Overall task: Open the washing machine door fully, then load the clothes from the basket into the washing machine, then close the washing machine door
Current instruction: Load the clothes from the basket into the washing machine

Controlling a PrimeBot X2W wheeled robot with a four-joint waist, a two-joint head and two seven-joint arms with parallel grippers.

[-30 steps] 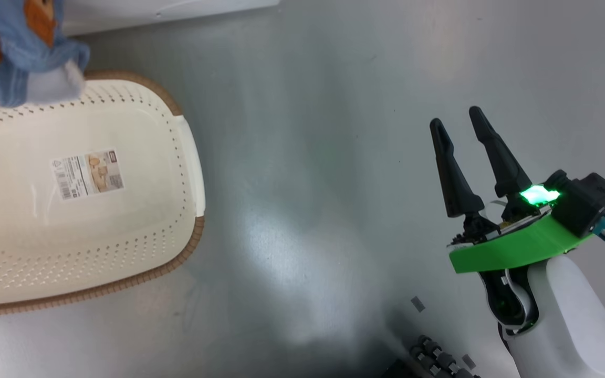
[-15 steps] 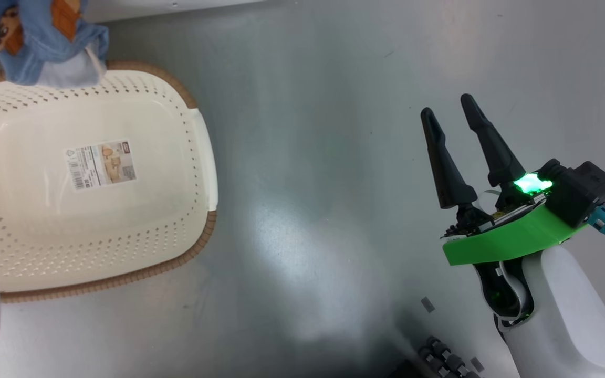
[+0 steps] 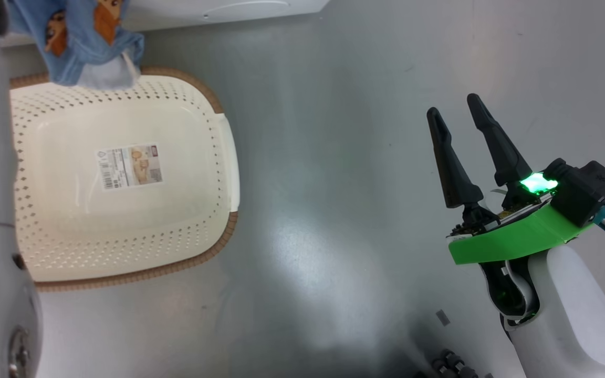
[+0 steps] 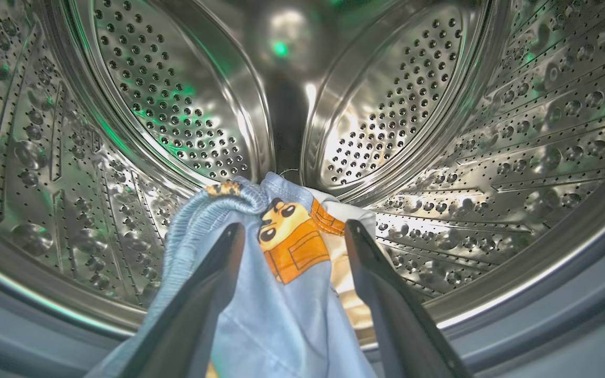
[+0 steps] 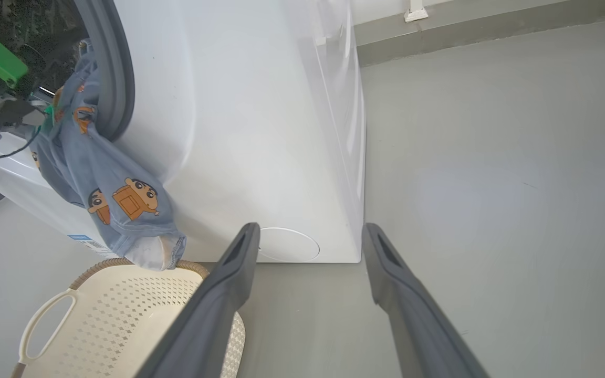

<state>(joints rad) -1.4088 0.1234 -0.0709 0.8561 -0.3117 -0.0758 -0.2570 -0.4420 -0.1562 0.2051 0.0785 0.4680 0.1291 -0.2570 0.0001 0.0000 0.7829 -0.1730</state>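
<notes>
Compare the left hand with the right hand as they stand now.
The left hand points into the steel drum; the right hand hangs over the grey floor. The light blue printed clothes lie between the left hand's fingers; nothing lies between the right hand's. Both hands stand open, and both have long, dark, tapered fingers.

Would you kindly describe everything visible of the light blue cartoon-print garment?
Soft light blue garment, printed with orange and cream cartoon figures, one edge gathered. It drapes over the grey gasket of the white washing machine: one end inside the steel drum, the rest hanging down the front, its tip over the cream perforated basket. The left gripper's open fingers straddle it.
</notes>
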